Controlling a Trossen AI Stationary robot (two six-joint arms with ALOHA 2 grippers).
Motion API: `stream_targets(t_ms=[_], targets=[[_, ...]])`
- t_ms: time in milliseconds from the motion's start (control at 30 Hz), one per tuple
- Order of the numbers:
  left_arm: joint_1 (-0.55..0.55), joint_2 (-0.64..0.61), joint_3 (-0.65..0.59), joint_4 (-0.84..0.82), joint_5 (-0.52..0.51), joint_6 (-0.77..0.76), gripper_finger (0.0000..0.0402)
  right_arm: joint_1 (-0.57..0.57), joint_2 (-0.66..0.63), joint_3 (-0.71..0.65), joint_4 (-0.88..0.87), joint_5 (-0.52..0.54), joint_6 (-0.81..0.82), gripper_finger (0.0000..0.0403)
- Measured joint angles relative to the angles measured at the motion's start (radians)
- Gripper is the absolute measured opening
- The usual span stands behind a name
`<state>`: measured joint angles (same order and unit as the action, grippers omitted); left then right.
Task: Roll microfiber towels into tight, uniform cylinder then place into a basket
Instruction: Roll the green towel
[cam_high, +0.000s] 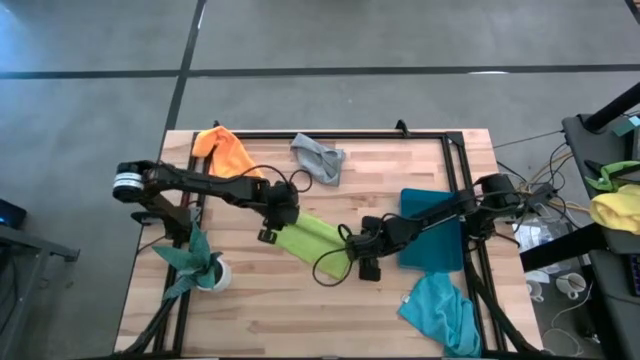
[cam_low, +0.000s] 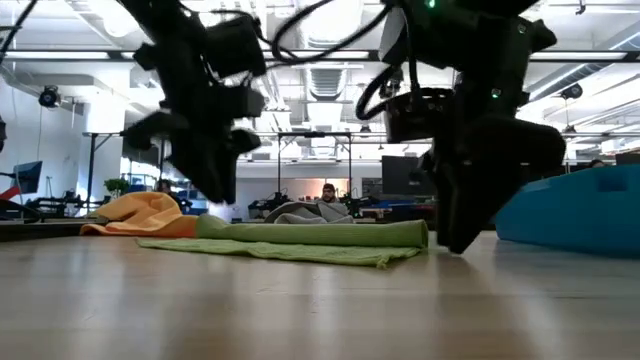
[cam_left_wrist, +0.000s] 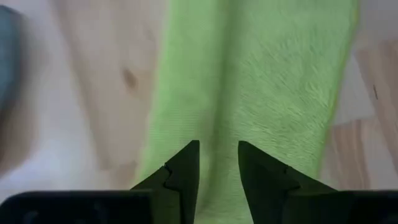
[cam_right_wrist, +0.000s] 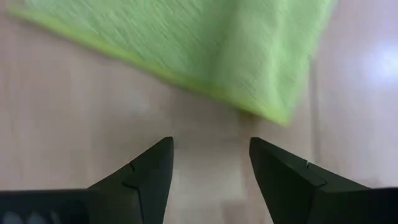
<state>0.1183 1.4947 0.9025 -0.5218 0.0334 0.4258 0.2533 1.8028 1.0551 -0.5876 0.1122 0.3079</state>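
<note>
The lime green towel (cam_high: 315, 240) lies aslant at mid table, part rolled: in the low view a roll (cam_low: 310, 233) with a flat flap (cam_low: 290, 252) in front of it. My left gripper (cam_left_wrist: 219, 168) hangs just above its left end, narrowly open with nothing between the fingers. My right gripper (cam_right_wrist: 210, 168) stands open, low over bare wood just off the towel's right corner (cam_right_wrist: 280, 112). The teal-blue basket (cam_high: 430, 250) sits at the right. The orange (cam_high: 228, 150), grey (cam_high: 320, 158) and turquoise (cam_high: 440, 310) towels lie loose on the table.
A potted plant (cam_high: 200, 260) stands near the left edge by the left arm's base. A black frame rail (cam_high: 340, 135) runs along the far side of the table. Bare wood lies in front of the green towel toward the near edge.
</note>
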Motion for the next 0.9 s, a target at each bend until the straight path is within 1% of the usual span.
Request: stream_targets(t_ms=[133,200,267,367,500,633,767,900], targets=[[0.057,-0.044,-0.016,0.025,-0.02,0.054,0.0096,0.001,-0.088,-0.002,-0.05,-0.007,0.007,0.0208],[0.105,-0.042,-0.028,0.055,-0.009,0.08,0.0096,-0.012,-0.12,-0.018,-0.049,-0.013,0.054,0.0208],[0.16,-0.021,-0.03,0.068,0.058,0.098,0.0096,-0.044,-0.139,-0.038,-0.029,-0.029,0.149,0.0207],[0.232,0.019,-0.009,0.071,0.173,0.101,0.0096,-0.111,-0.147,-0.068,0.006,-0.09,0.323,0.0207],[0.28,0.08,0.042,0.052,0.228,0.08,0.0102,-0.174,-0.145,-0.096,0.121,-0.135,0.457,0.0207],[0.286,0.168,0.104,-0.022,0.293,0.051,0.0133,-0.219,-0.136,-0.104,0.166,-0.184,0.501,0.0203],[0.287,0.268,0.147,-0.102,0.294,0.065,0.0174,-0.237,-0.117,-0.107,0.193,-0.199,0.491,0.0197],[0.288,0.303,0.161,-0.132,0.297,0.1,0.0186,-0.237,-0.077,-0.107,0.248,-0.24,0.484,0.0187]])
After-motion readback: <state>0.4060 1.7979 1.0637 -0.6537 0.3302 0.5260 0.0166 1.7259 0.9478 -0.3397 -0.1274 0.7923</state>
